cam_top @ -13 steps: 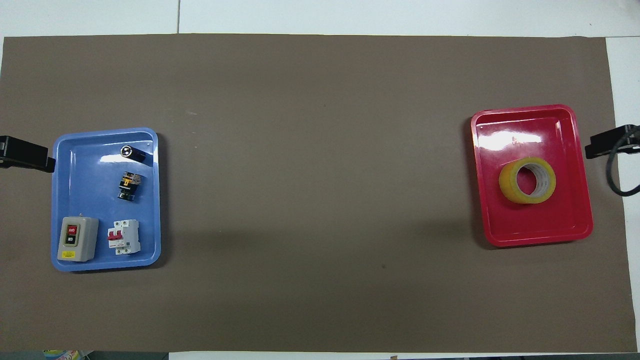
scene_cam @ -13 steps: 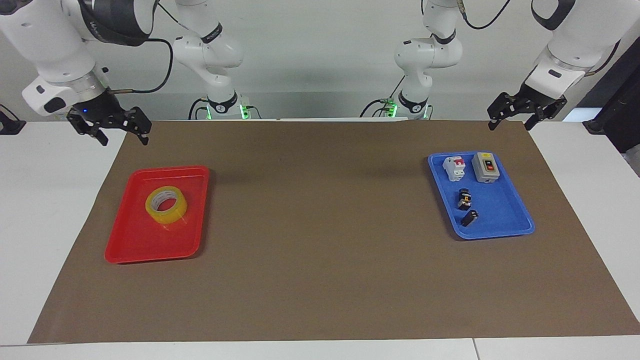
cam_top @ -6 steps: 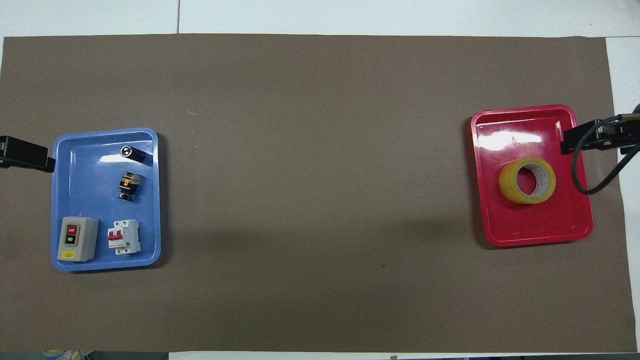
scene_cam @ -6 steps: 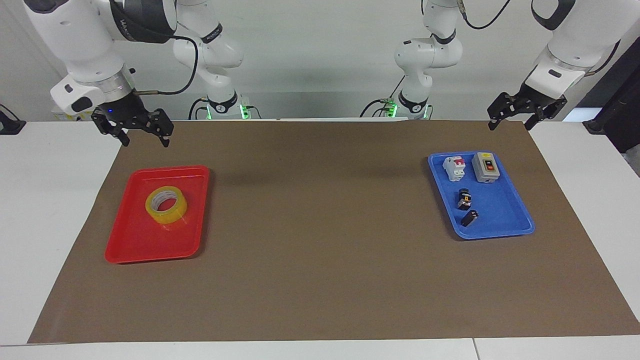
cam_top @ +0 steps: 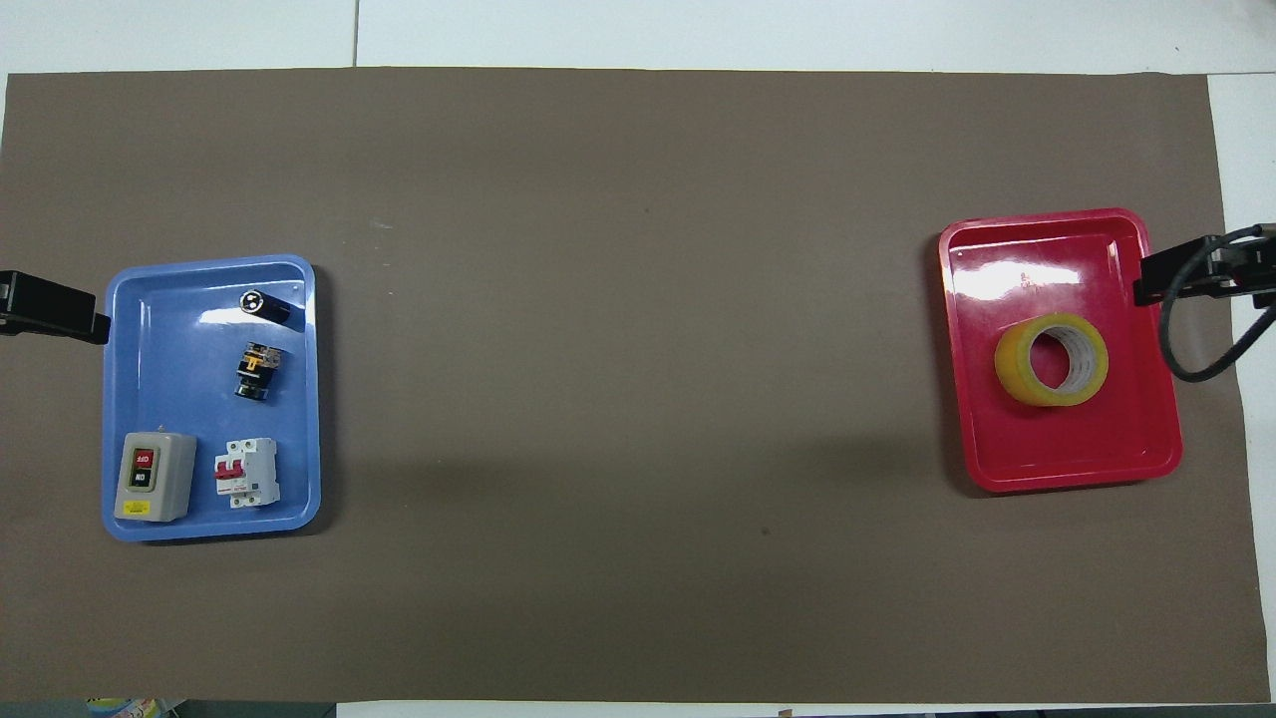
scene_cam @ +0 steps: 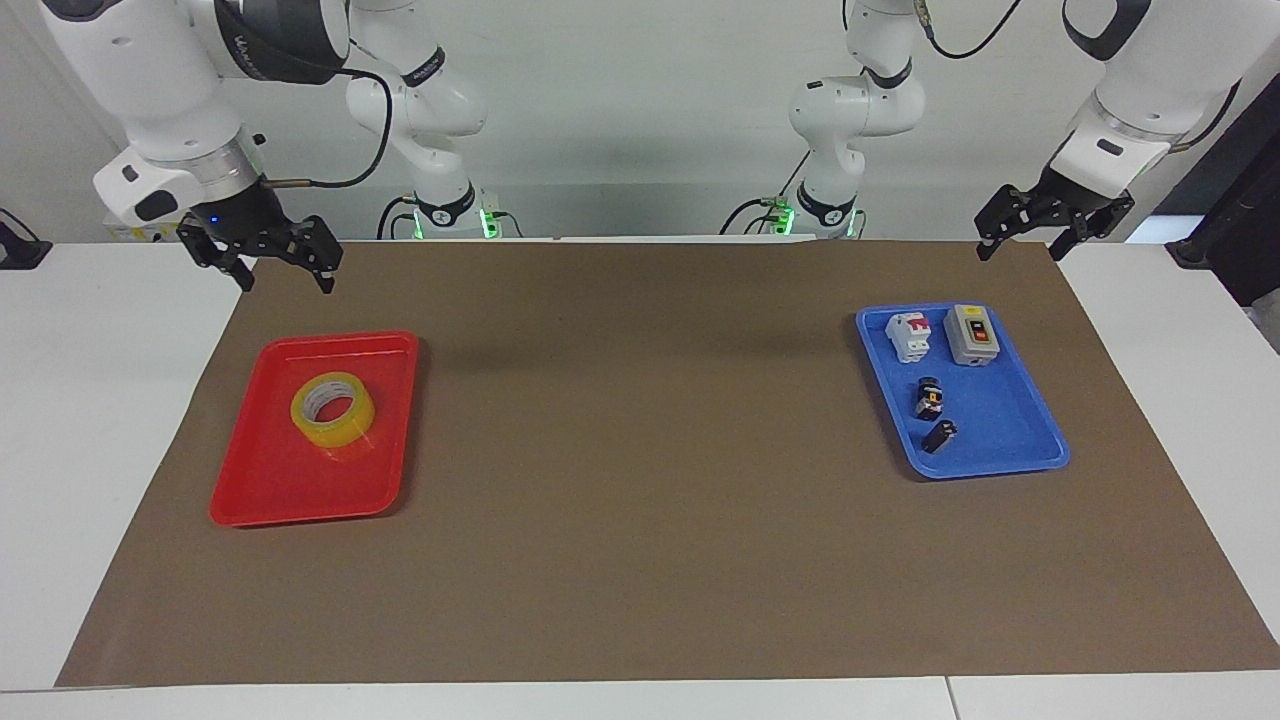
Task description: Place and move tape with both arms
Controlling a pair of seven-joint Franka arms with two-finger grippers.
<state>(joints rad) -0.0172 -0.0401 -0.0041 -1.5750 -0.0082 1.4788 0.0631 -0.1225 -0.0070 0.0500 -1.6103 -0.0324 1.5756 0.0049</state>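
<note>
Two grippers hanging raised with jaws spread, holding nothing: right gripper (scene_cam: pixel 282 270) over the brown mat's (scene_cam: pixel 640 560) corner beside the red tray (scene_cam: pixel 250 500), tape (scene_cam: pixel 333 409) lying flat inside; left gripper (scene_cam: pixel 1020 242) waiting over the corner by the blue tray (scene_cam: pixel 1010 455).

No legible text anywhere. The grey switch box (cam_top: pixel 153 477) has red and black button markings plus a yellow sticker, all unreadable.

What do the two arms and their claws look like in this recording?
Both arms are glossy white jointed Frankas with black bands at the joints and green lights at the bases. Each ends in a black two-finger linkage claw: the right claw has a small blue light above it and a black cable looping from its wrist; the left claw shows no such light.
</note>
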